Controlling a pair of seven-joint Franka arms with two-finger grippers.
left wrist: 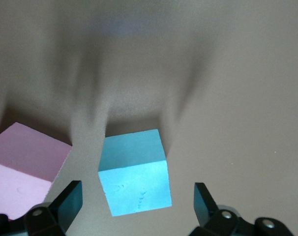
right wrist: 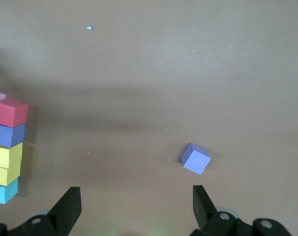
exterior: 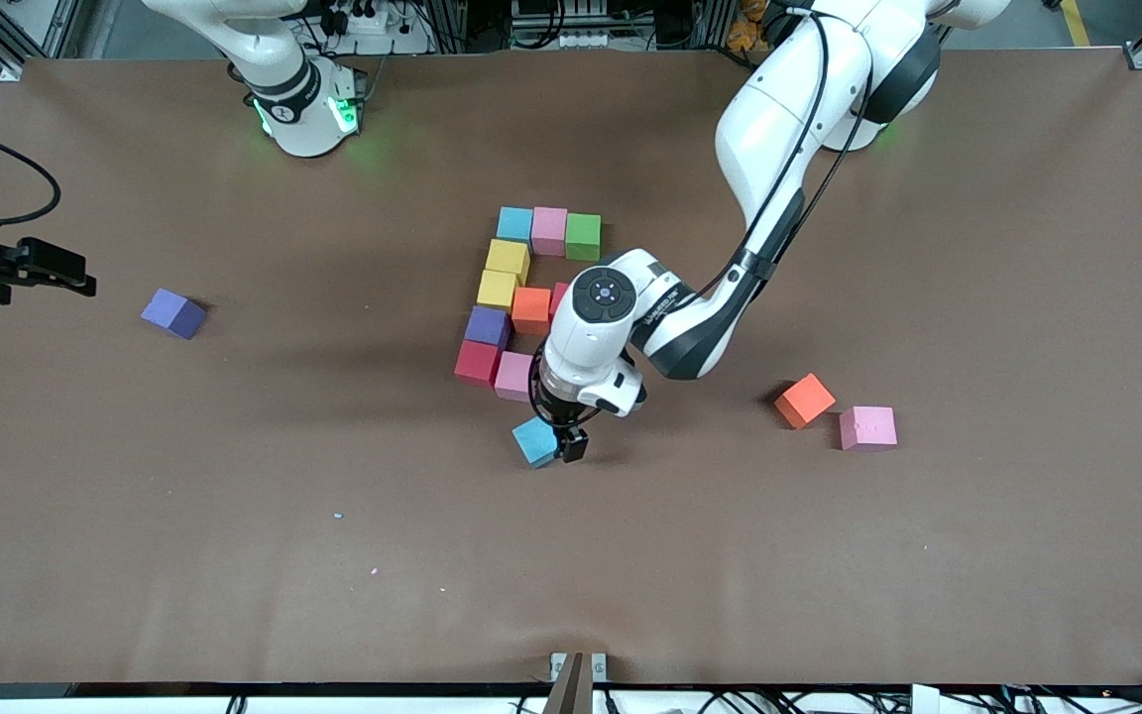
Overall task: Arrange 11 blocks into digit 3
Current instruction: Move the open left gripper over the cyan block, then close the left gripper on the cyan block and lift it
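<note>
Ten blocks of the digit 3 [exterior: 521, 297] lie grouped at mid-table: a top row of light blue [exterior: 514, 224], pink [exterior: 549, 230] and green [exterior: 583, 236]; two yellow cubes [exterior: 506, 260] stacked in line below the blue one; an orange cube [exterior: 530, 307] beside the lower yellow, with a red cube [exterior: 558, 296] next to it, mostly hidden under the left arm; then a purple cube [exterior: 488, 325], a dark red cube [exterior: 477, 362] and a pink cube [exterior: 513, 376] closing the near end.

A loose light blue block [exterior: 535, 441] sits on the table just nearer the front camera than that pink cube, apart from the figure and turned slightly askew.

Left gripper [exterior: 565, 443] is low over the loose light blue block. In the left wrist view the block [left wrist: 134, 172] lies between the fingers [left wrist: 204, 201], jaws spread wide with gaps on both sides; nothing gripped. A pink cube [left wrist: 26, 162] shows at the frame edge.

Right gripper [exterior: 36, 268] waits over the right arm's end of the table, jaws wide apart and empty. A stray purple block [exterior: 173, 313] lies near it, well apart from the figure; it also shows in the right wrist view [right wrist: 195, 158].

Spare orange block [exterior: 805, 400] and spare pink block [exterior: 867, 427] lie just beside each other toward the left arm's end.
</note>
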